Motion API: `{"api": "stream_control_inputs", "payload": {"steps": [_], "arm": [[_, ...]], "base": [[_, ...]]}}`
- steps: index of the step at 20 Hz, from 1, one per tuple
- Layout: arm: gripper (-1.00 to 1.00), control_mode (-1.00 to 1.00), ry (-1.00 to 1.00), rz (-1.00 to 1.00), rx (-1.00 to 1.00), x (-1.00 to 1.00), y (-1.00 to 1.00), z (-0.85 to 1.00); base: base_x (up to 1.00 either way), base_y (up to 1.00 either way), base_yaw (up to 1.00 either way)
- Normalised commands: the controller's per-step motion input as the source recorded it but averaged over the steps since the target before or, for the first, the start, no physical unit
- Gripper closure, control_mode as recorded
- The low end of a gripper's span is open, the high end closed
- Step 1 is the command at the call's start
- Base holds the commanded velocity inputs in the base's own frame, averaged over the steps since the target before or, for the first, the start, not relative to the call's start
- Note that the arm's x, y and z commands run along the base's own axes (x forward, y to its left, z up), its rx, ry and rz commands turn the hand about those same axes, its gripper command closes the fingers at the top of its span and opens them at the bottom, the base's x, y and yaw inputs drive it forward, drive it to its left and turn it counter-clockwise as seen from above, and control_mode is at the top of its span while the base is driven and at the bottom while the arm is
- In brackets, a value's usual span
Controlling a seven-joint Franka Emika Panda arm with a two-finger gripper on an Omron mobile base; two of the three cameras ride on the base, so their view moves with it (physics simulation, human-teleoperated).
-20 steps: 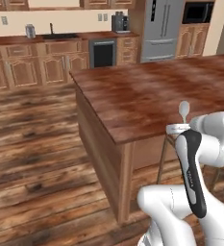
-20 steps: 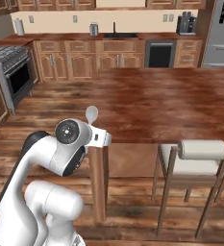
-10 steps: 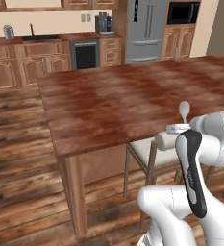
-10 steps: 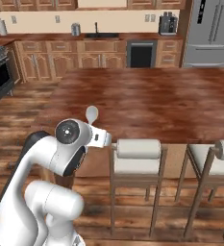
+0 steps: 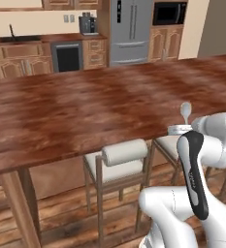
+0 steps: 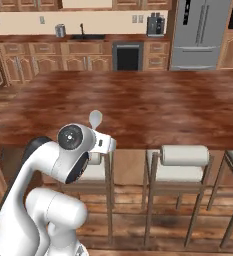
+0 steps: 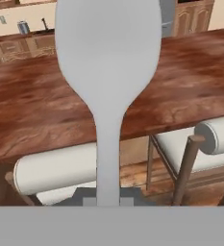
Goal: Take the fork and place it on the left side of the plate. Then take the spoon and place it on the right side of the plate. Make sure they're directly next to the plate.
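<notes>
Left base view: spoon upright above the folded arm at near right, bowl up, long axis vertical, short of the wooden island counter. Right base view: same spoon poking up behind the wrist at near left, stools beyond. Hand view: spoon rising between the gripper fingers, evidently clamped on its handle; no plate or fork visible, so direction to the plate impossible to tell.
</notes>
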Motion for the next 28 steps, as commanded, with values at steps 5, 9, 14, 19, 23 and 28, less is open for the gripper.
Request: {"api": "stream_control_inputs", "payload": {"steps": [5, 9, 14, 19, 23, 28], "arm": [[1.0, 1.0, 0.0, 0.0, 0.0, 0.0, 0.0, 0.0], [1.0, 1.0, 0.0, 0.0, 0.0, 0.0, 0.0, 0.0], [1.0, 1.0, 0.0, 0.0, 0.0, 0.0, 0.0, 0.0], [1.0, 1.0, 0.0, 0.0, 0.0, 0.0, 0.0, 0.0], [1.0, 1.0, 0.0, 0.0, 0.0, 0.0, 0.0, 0.0], [1.0, 1.0, 0.0, 0.0, 0.0, 0.0, 0.0, 0.0]], "base": [[0.43, -1.0, 0.0], [0.45, -1.0, 0.0], [0.53, -1.0, 0.0], [0.59, -1.0, 0.0], [0.66, -1.0, 0.0], [0.71, -1.0, 0.0]]}}
